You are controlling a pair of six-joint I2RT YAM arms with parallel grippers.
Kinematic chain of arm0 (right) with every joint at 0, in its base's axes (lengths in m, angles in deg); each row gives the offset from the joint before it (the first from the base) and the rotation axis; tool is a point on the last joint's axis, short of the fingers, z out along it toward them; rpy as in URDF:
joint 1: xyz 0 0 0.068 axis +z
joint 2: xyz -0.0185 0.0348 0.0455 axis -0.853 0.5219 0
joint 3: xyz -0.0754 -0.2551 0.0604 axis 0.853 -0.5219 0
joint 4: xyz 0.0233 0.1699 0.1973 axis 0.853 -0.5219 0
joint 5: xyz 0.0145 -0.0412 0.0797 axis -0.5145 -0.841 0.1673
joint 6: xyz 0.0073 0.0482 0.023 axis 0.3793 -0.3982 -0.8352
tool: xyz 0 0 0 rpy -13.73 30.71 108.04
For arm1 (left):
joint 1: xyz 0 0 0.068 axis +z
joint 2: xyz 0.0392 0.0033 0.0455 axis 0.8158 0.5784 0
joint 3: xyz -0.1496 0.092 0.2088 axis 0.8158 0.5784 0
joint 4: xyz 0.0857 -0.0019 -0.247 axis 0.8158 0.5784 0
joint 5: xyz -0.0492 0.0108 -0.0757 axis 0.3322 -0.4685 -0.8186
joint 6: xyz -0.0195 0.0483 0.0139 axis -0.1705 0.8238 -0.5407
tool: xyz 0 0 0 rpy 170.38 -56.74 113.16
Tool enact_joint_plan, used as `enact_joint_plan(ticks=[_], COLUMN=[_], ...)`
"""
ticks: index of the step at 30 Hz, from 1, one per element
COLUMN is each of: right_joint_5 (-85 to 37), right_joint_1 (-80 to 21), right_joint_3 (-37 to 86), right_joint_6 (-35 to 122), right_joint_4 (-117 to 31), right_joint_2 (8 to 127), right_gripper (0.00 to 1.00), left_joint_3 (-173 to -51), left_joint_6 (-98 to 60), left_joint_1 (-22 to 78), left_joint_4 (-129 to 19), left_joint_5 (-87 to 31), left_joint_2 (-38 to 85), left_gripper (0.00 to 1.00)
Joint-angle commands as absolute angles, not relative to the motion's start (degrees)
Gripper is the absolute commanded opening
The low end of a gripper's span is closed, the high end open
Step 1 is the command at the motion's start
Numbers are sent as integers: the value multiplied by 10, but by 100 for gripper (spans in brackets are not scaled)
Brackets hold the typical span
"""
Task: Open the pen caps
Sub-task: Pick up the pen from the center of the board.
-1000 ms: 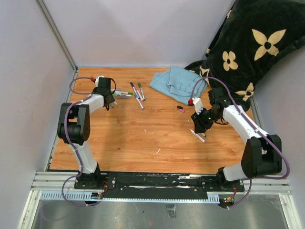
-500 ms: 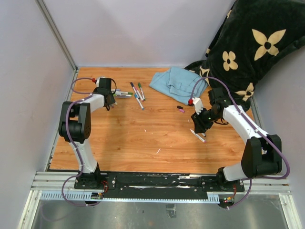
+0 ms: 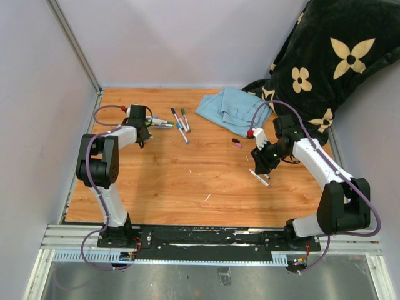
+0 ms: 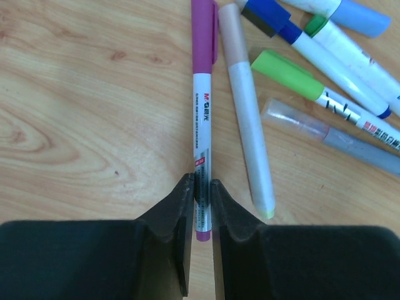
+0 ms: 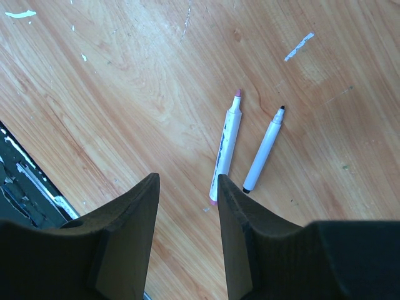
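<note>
My left gripper (image 4: 201, 184) is shut on the white barrel of a purple pen (image 4: 202, 125) that lies on the wood, near its tail end. The purple pen cap (image 4: 203, 37) is still on the pen, at the end pointing away from me. Beside it lie other pens with a green cap (image 4: 287, 74), a blue cap (image 4: 270, 15) and a light blue cap (image 4: 359, 15). In the top view the left gripper (image 3: 142, 128) sits at the left end of the pen cluster (image 3: 178, 122). My right gripper (image 5: 187, 178) hangs open above the table beside two uncapped markers (image 5: 226, 147).
A loose black cap (image 3: 235, 140) and a pink cap (image 3: 238, 144) lie mid-table. A crumpled blue cloth (image 3: 232, 107) sits at the back. A black flowered blanket (image 3: 325, 62) fills the back right corner. Grey walls bound the wooden table (image 3: 187, 181).
The left jaws have shut onto the purple pen's barrel, and the left wrist shifted slightly. The right arm has not moved.
</note>
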State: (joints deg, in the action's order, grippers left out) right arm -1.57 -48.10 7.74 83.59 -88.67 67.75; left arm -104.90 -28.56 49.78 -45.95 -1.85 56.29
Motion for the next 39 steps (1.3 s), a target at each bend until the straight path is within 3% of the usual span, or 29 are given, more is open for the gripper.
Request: enact_joint_plan(ticks=[1, 9, 13, 18, 31, 39], right_joint_5=[-1, 5, 6, 8, 6, 3], right_joint_1=[-481, -480, -478, -478, -477, -476], right_joint_3=[90, 90, 91, 91, 91, 90], right_joint_6=[847, 848, 847, 848, 848, 848], right_joint_4=[-903, -904, -905, -905, -905, -905], right_joint_2=[662, 655, 652, 649, 650, 653], right_gripper=[43, 43, 43, 43, 43, 44], left_joint_3=[-1003, -877, -791, -719, -632, -680], left_joint_6=[-291, -327, -359, -394, -503, -493], left_joint_1=[504, 504, 502, 427, 226, 154], left_joint_4=[-454, -483, -515, -521, -441, -369], left_joint_5=[-21, -52, -125, -145, -80, -23], left_joint_2=[530, 437, 372, 305, 148, 171], left_gripper=[18, 14, 14, 14, 15, 16])
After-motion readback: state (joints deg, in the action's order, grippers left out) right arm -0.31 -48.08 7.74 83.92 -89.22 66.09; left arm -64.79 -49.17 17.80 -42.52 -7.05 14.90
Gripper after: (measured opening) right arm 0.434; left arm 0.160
